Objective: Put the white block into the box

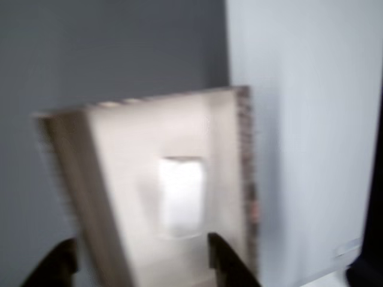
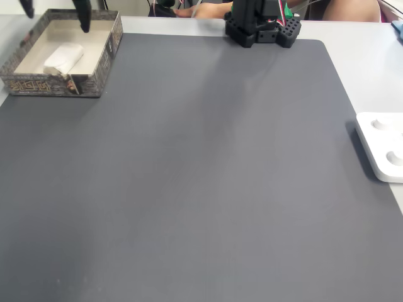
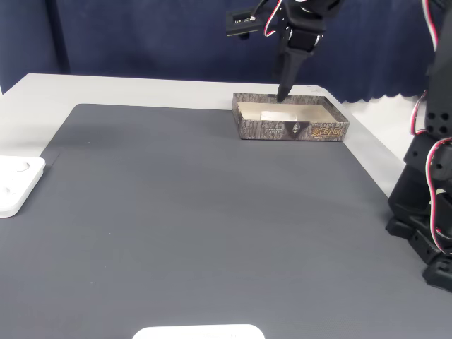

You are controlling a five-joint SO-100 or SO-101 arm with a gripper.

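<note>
The white block (image 2: pixel 63 58), smooth and soft-edged, lies flat on the cream floor of the box (image 2: pixel 104 63), a shallow rectangular tray with speckled brown printed walls, at the upper left of a fixed view; in another fixed view the box (image 3: pixel 291 130) sits upper right of centre. The blurred other view looks down on the block (image 1: pixel 181 197) lying inside the pale box (image 1: pixel 114 173). The gripper (image 2: pixel 55 14) hangs above the box with its dark pointed fingers spread apart, holding nothing. The box rests on a matte dark grey mat (image 2: pixel 208 182) over a pale table (image 3: pixel 42 88), backed by a navy curtain (image 3: pixel 141 35). A flat white device (image 2: pixel 383 146) sits at the mat's right edge.
</note>
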